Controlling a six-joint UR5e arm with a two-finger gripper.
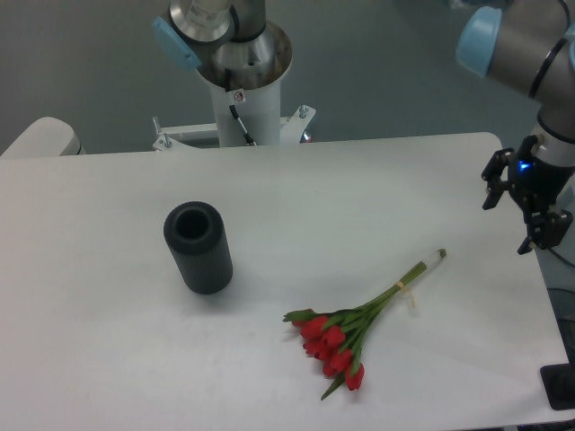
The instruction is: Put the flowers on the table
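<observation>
The table [108,359] is the biggest thing here: a broad white top, smooth and matte, with rounded corners. Behind its far edge stands the arm's base [241,76], a white round post with a shiny metal collar and pale blue caps on the grey joints. The arm [530,40] reaches round to the right side, its links grey tubes with blue end caps.

Left of centre stands a vase [198,247], a black upright cylinder with fine vertical ribs and an open dark mouth.

The flowers [346,332] lie flat on the table, right of the vase and well apart from it. The red heads are bunched at the lower left, green leaves around them, and the thin green stems run up to the right, tied with a pale band and ending in a green tip.

The gripper [524,208] hangs over the table's right edge, black and angular with a small blue light. Its two fingers are spread apart, holding nothing and touching nothing, clear of the stem ends.
</observation>
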